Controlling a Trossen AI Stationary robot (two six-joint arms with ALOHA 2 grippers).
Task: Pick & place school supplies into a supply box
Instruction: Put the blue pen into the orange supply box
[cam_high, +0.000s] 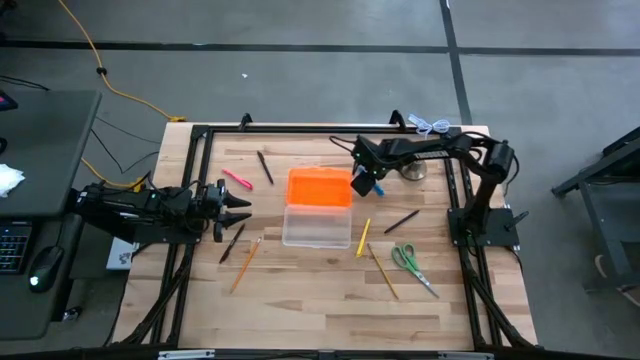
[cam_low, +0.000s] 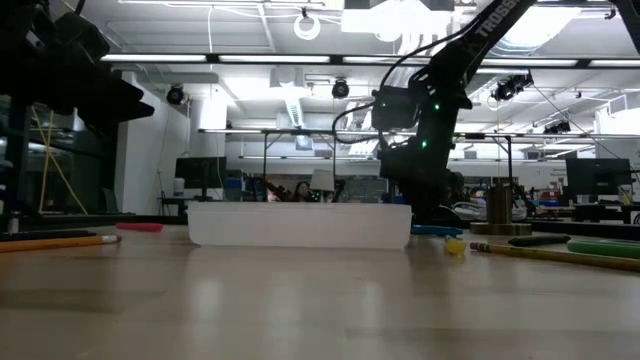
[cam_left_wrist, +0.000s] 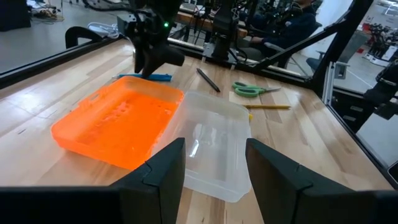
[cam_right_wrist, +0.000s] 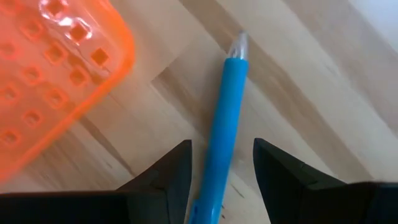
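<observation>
The supply box lies open mid-table, its clear tray (cam_high: 317, 228) nearer me and its orange lid (cam_high: 320, 187) flat on the far side. A blue pen (cam_right_wrist: 227, 112) lies on the wood just right of the lid. My right gripper (cam_right_wrist: 222, 162) points steeply down over it, open, with one finger on each side of the pen and a gap to each. My left gripper (cam_left_wrist: 214, 168) is open and holds nothing; it waits at the table's left edge (cam_high: 240, 205), facing the box. Other pens, pencils and green-handled scissors (cam_high: 412, 265) lie flat on the table.
Left of the box lie a pink pen (cam_high: 237, 179), two black pens (cam_high: 265, 167) and a pencil (cam_high: 245, 262). To its right lie a yellow pen (cam_high: 364, 237), a black pen (cam_high: 402, 221) and a pencil (cam_high: 382, 270). A silver bell-shaped object (cam_high: 413, 172) stands behind my right gripper.
</observation>
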